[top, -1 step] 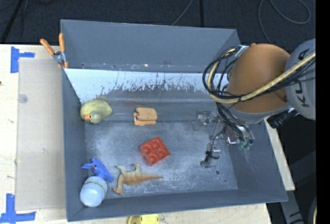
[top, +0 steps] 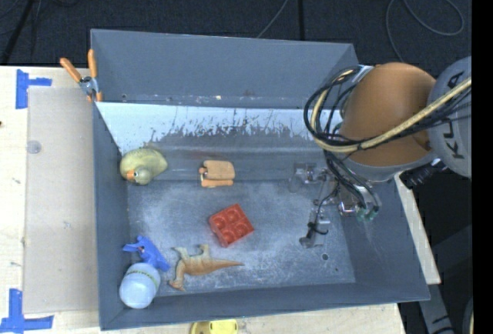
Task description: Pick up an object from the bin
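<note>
Near left lie a blue-topped spray bottle (top: 140,284) and an orange dinosaur (top: 202,264). Mid-bin sits a red brick (top: 230,224), the likeliest pick because it is nearest the end effector (top: 314,232), which hangs over bare bin floor (top: 269,252) at right. Apart or together, I cannot tell. Far left: tan bun (top: 217,173), yellowish duck (top: 142,165).

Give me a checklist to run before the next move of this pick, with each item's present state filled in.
1. Tool inside the bin, on its right side: ok.
2. Tool above a thing to pick: not ok; the nearest, the red block, lies to its left.
3. Red block apart from the toy dinosaur and the bun: ok.
4. Floor between tool and red block free of things: ok.
5. Tool's height above the floor: cannot tell.
</note>
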{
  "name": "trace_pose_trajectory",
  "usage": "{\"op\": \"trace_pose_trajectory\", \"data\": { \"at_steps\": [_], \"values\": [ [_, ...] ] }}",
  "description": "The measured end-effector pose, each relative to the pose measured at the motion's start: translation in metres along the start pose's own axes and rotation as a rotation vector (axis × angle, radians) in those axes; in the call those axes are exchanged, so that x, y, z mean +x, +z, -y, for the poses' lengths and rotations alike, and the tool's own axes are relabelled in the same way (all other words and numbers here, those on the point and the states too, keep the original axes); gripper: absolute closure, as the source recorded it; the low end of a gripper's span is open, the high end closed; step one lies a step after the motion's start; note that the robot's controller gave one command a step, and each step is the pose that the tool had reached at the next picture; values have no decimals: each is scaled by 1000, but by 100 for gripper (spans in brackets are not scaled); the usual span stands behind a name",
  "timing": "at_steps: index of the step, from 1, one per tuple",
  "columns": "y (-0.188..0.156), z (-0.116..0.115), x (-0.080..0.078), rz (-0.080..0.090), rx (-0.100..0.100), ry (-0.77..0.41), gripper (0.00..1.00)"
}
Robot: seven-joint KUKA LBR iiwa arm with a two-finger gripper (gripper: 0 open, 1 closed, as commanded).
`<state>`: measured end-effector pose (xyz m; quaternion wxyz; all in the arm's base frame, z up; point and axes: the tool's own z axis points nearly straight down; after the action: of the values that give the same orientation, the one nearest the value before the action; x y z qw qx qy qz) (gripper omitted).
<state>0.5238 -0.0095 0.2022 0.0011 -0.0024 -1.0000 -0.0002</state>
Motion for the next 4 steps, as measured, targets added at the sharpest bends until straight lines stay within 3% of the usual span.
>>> {"op": "trace_pose_trajectory", "data": {
  "at_steps": [1,2,3,4],
  "values": [
    [19,-34,-17,1,2,-24,0],
    [68,-60,-32,3,-3,-45,0],
    [94,-90,-30,-5,4,42,0],
    [132,-81,-14,4,-3,-198,100]
  ]
}}
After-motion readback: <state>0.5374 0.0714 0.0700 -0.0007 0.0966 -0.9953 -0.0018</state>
